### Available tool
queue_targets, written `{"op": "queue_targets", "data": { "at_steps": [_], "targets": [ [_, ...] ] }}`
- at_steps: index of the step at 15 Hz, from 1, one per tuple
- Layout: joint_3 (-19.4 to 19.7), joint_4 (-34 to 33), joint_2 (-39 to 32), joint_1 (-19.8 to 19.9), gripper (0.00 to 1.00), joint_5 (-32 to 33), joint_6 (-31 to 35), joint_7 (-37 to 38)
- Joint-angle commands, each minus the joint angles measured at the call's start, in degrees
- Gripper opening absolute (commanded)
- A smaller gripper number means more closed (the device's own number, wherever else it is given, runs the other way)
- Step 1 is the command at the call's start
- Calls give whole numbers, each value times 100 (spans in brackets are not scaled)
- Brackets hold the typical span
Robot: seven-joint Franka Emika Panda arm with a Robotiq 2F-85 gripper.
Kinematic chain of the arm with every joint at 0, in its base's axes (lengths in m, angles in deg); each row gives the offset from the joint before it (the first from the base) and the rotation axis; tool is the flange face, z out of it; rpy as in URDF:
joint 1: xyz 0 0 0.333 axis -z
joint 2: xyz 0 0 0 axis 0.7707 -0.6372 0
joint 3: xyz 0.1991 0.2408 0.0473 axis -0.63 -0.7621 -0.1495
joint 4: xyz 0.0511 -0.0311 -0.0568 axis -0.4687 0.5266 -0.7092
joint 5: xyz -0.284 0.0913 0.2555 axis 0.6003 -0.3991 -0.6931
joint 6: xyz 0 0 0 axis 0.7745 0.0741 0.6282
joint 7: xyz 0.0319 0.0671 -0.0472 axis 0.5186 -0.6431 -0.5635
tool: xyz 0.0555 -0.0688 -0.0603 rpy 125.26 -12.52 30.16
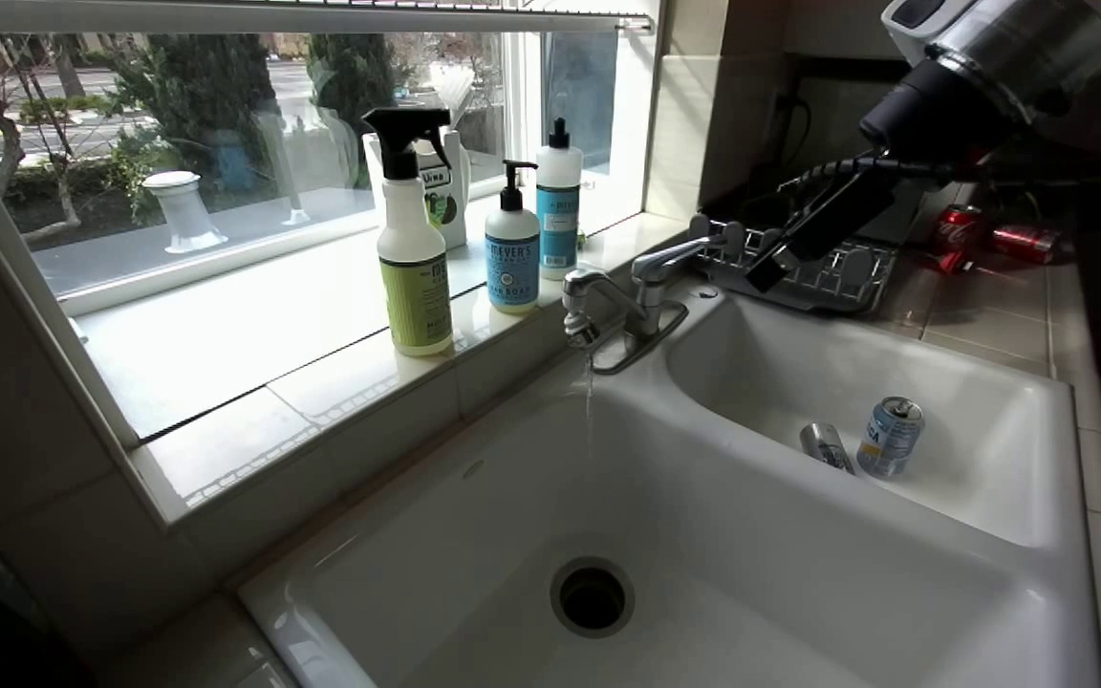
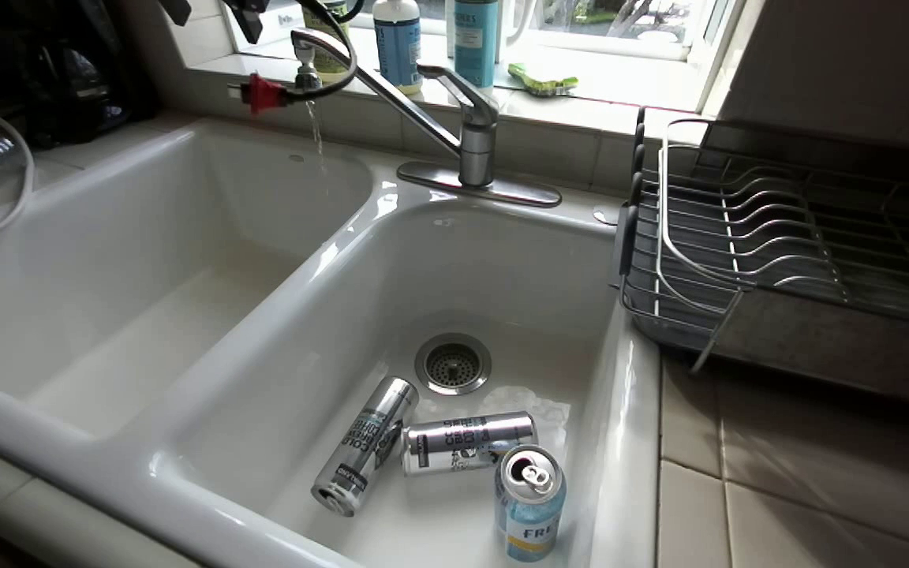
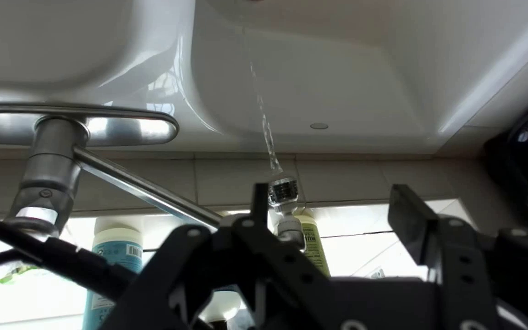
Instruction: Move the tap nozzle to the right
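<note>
The tap nozzle is a slim chrome spout on a rounded base. It shows in both exterior views (image 1: 608, 287) (image 2: 411, 102), its end over the larger basin (image 2: 107, 260). A thin stream of water runs from it. In the wrist view, which is upside down, its arm (image 3: 149, 188) leads to the spout head (image 3: 283, 191), which appears just inside the left finger. My gripper (image 3: 330, 204) is open with nothing held. In an exterior view the fingertips (image 2: 215, 20) are above and left of the spout head, apart from it. The gripper (image 1: 768, 272) is mostly in shadow in an exterior view.
A cable with a red plug (image 2: 263, 93) hangs before the spout. A spray bottle (image 1: 417, 287) and soap bottles (image 1: 512, 253) stand on the sill behind. Cans (image 2: 529, 505) lie or stand in the smaller basin. A dish rack (image 2: 738, 237) is beside it.
</note>
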Motion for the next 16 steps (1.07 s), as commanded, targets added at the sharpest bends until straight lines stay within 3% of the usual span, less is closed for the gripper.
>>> {"op": "queue_targets", "data": {
  "at_steps": [1, 10, 16],
  "targets": [
    [-112, 158, 455, 33, 98, 265, -221, 265],
    [-199, 141, 905, 2, 100, 400, -497, 521],
    [-106, 11, 738, -73, 100, 344, -382, 412]
  ]
}}
